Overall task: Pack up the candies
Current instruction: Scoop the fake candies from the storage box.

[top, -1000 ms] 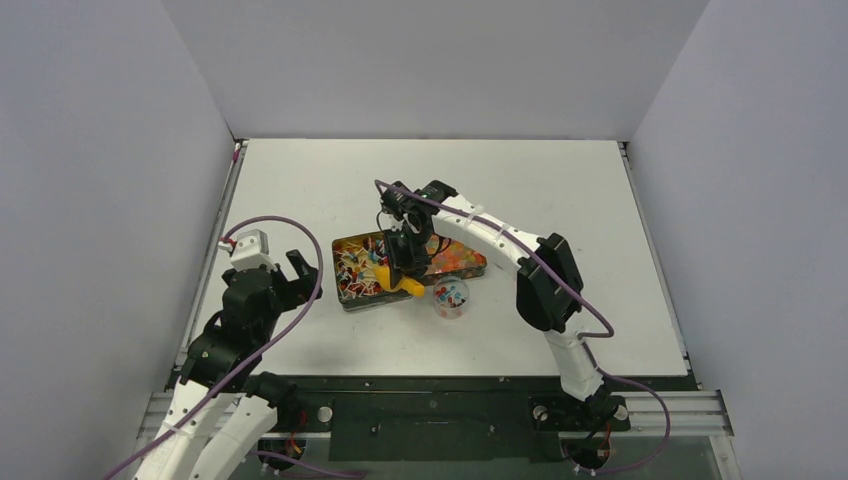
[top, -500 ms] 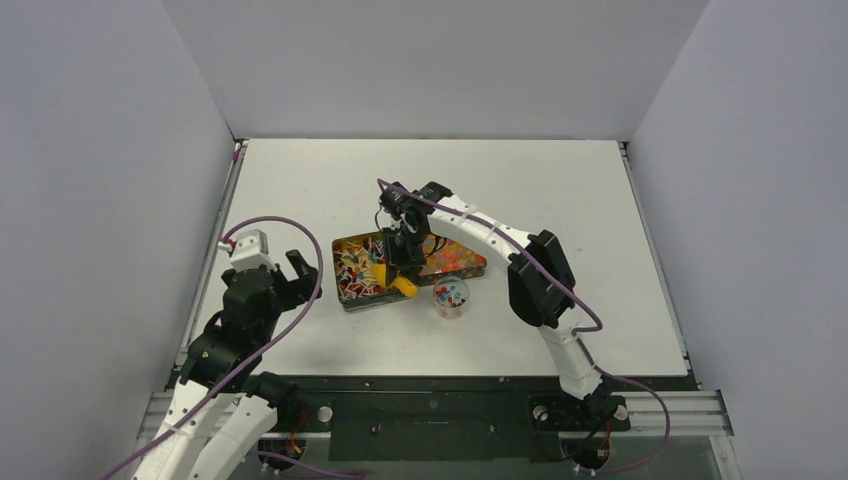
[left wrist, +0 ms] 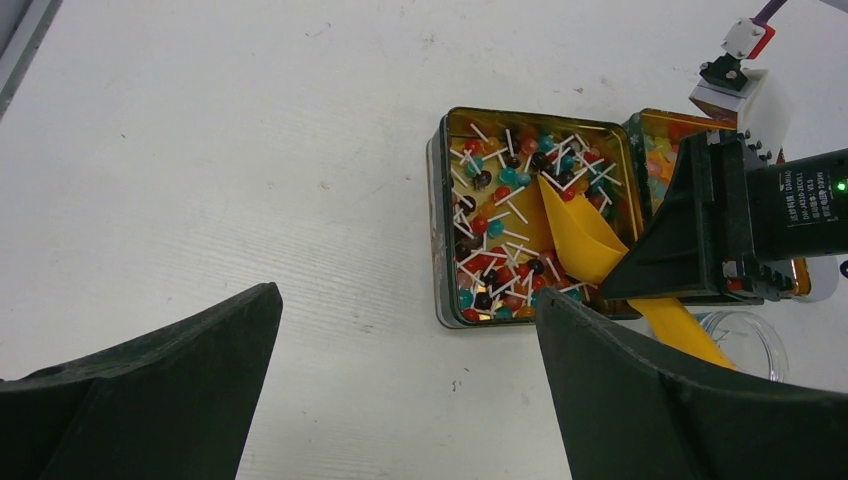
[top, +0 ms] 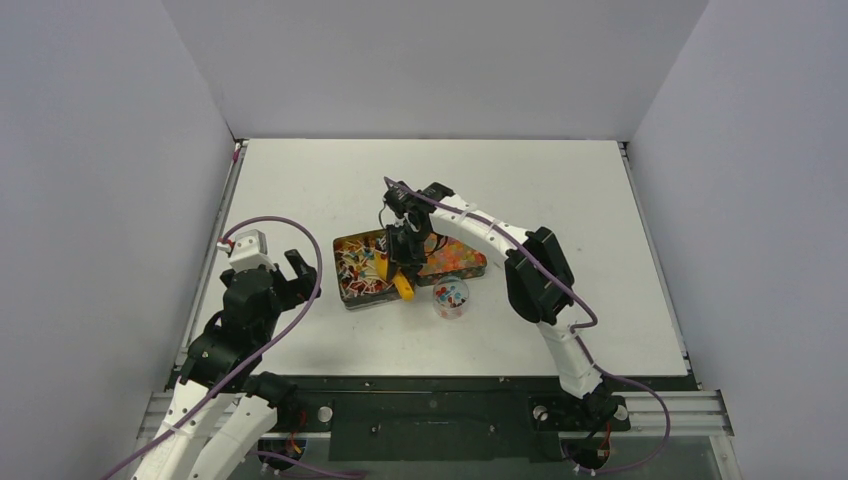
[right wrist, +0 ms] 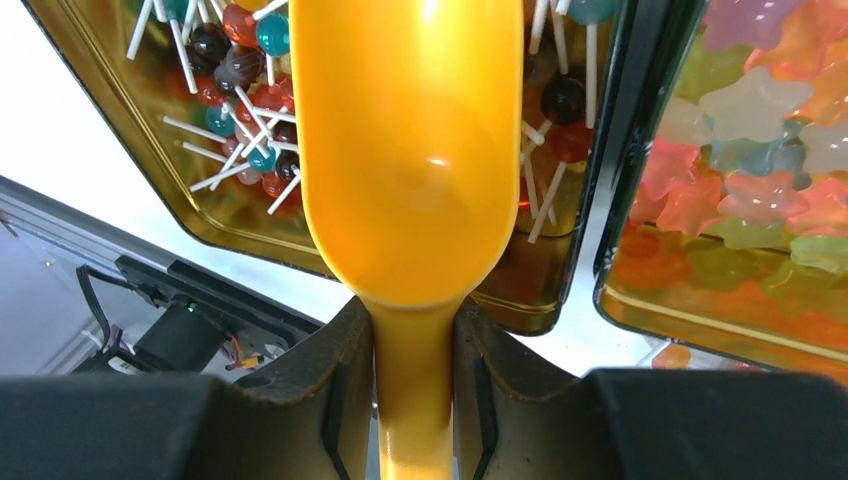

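Nearest the bases, the left arm [top: 245, 300] hangs over the bare white surface [left wrist: 200, 150] at the near left. Its jaws stand wide apart with nothing between them, and the two dark fingers [left wrist: 140, 390] frame the wrist view from below, well apart from everything else.

Further in and to the right, a small clear cup [top: 451, 298] stands upright on the surface, just beside the near right corner of the tins. A few red and blue candies [top: 452, 294] lie in it.

Just beyond the cup, the right arm [top: 530, 275] reaches in from the right. Its jaws are closed narrowly on the handle of the orange scoop [right wrist: 410, 150]. The scoop is tilted, its handle rising over the near rim and its bowl pointing down into the left tin [left wrist: 437, 230], where its tip sits among the sweets.

That gold tin holds the lollipops [left wrist: 490, 240]: red, teal and dark heads on thin white sticks, lying every way. Touching it on the right is a second gold tin [right wrist: 700, 330], filled with translucent star-shaped jellies [right wrist: 760, 110] in orange, pink, yellow and green.

Past the tins the surface runs bare to the plain white walls
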You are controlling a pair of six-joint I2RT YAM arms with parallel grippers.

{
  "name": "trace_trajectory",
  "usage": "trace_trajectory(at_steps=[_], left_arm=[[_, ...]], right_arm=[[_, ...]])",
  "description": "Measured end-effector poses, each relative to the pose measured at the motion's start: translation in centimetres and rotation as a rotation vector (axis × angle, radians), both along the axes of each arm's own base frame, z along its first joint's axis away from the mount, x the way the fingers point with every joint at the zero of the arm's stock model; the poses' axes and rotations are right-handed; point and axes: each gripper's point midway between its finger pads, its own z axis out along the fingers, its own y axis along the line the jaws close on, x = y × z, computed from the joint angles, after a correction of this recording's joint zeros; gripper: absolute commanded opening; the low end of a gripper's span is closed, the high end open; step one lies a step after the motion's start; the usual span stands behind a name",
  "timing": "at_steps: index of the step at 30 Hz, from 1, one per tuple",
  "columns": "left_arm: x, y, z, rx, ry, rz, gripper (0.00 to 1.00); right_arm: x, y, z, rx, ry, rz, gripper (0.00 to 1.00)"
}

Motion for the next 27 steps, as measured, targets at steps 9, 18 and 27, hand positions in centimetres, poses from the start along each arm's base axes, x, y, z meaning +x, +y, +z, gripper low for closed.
trace_trajectory(at_steps=[9, 18, 27], left_arm=[[0.0, 0.1, 0.0, 0.001, -0.001, 0.003, 0.96], [0.0, 0.1, -0.1, 0.004, 0.002, 0.006, 0.96], [0.2, 0.1, -0.3, 0.009, 0.014, 0.006, 0.96]], right_arm=[[2.3, -0.6, -1.2, -0.014, -0.056, -0.069, 0.0], [3.3, -0.9, -1.7, -0.047, -0.116, -0.084, 0.0], [3.8, -1.3, -2.6, -0.144, -0.246, -0.051, 0.0]])
